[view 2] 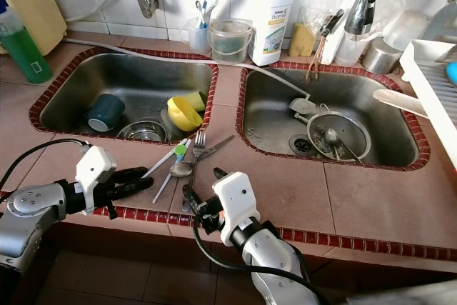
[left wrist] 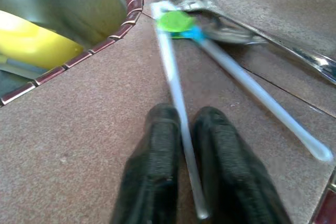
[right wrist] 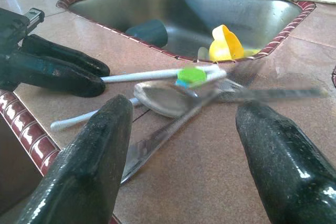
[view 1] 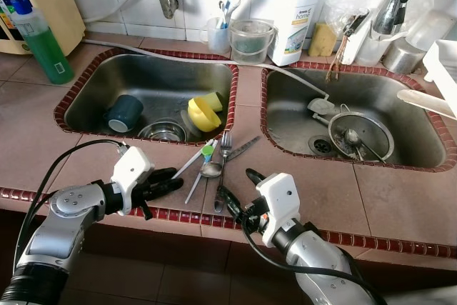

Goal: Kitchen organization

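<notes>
On the tiled tabletop (view 1: 43,141) between two sinks, cutlery lies near the front edge. Our left gripper (view 1: 168,181) is clamped on a white chopstick (left wrist: 176,98); our right gripper (view 1: 235,187), fingers apart, frames the spoon (right wrist: 163,98). We should lift slowly, lest neighbouring pieces drag.

A loose pile of cutlery lay on the counter between the two sinks: white chopsticks (view 1: 194,169) joined by a green clip, a spoon (view 1: 211,170), a fork (view 1: 224,149), a knife (view 1: 243,149).
</notes>
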